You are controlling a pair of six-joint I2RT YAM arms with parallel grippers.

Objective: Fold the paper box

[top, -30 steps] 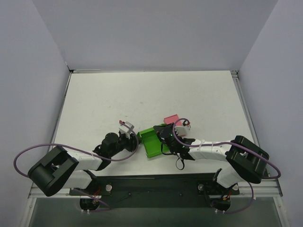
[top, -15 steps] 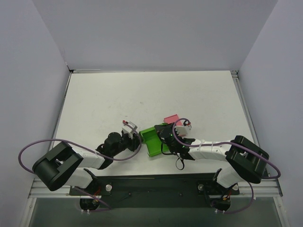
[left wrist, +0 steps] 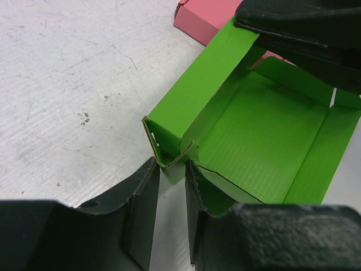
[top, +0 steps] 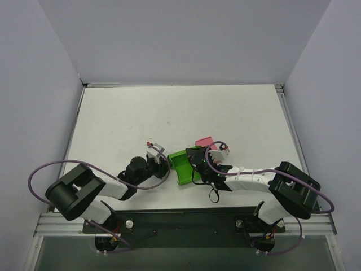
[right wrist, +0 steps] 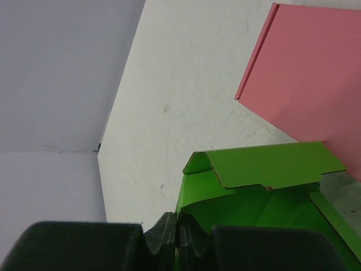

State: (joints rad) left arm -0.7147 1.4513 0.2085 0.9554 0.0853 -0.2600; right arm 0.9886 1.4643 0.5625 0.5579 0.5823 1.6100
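The paper box [top: 181, 165] lies open side up in the near half of the surface [top: 169, 113], between the two arms, with a flat pink box [top: 204, 141] just behind it. The right gripper [right wrist: 178, 223] is clenched on the thin edge of one raised green wall. The left gripper [left wrist: 172, 176] has its jaws a narrow way apart, with the box's folded corner tab right at their tips but not visibly pinched.

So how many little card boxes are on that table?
2. The green paper box sits toward the front, in the middle; the pink box lies just behind it, partly hidden by the right arm.
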